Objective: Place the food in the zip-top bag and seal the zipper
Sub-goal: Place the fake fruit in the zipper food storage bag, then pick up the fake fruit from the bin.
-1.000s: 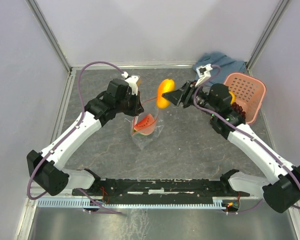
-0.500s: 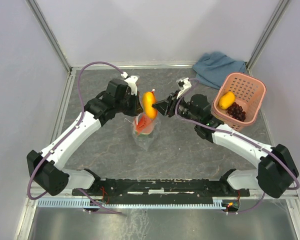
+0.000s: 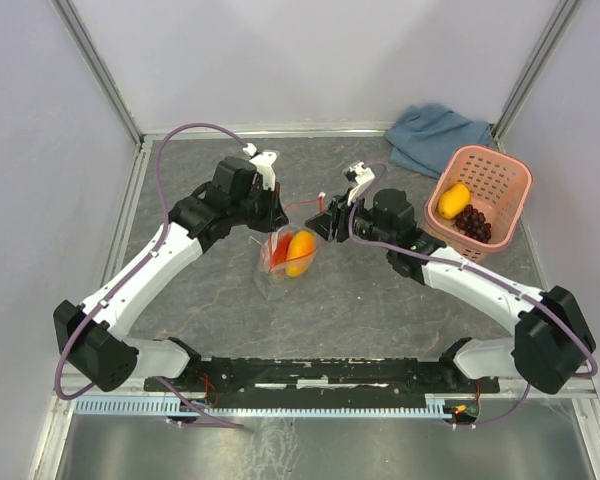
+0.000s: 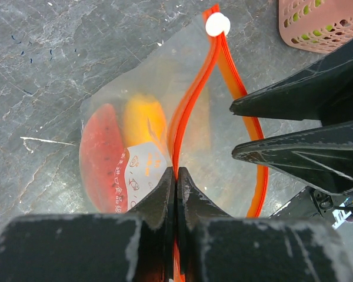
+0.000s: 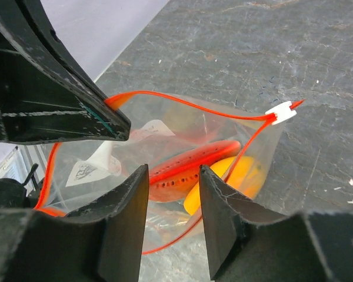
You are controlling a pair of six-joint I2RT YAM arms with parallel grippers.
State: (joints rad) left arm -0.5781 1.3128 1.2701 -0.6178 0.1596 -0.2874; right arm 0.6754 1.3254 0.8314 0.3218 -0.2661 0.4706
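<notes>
Near the middle of the table (image 3: 365, 310), the zip-top bag (image 3: 275, 282) stands mouth-up between the two grippers. The left gripper (image 4: 175, 176) is pinched tight on the zipper (image 4: 191, 94), its two fingertips pressed together with the red-orange strip squeezed between them at the near side of the mouth. From that pinch the strip splits into two bows that hold the mouth apart and meet again at the small white end piece (image 4: 217, 24) on the far corner.

Inside the bag lie two of the toy fruits. The watermelon wedge (image 4: 103, 161) rests against the wall to the left of the pinched strip, and the orange fruit (image 4: 144, 120) sits just beside it, touching it. Both lie below the strip, within the clear plastic.

The right gripper (image 5: 172, 197) hangs just above the open mouth on the side opposite the left one. Its jaws are parted with nothing between them. Through the gap its wrist camera looks down onto the wedge and the orange fruit in the bag below.

Off to the right, well apart from the bag, the pink basket (image 3: 500, 165) holds the yellow fruit (image 3: 453, 200) and the grapes (image 3: 471, 223). The blue-grey cloth (image 3: 435, 130) lies behind the basket.
</notes>
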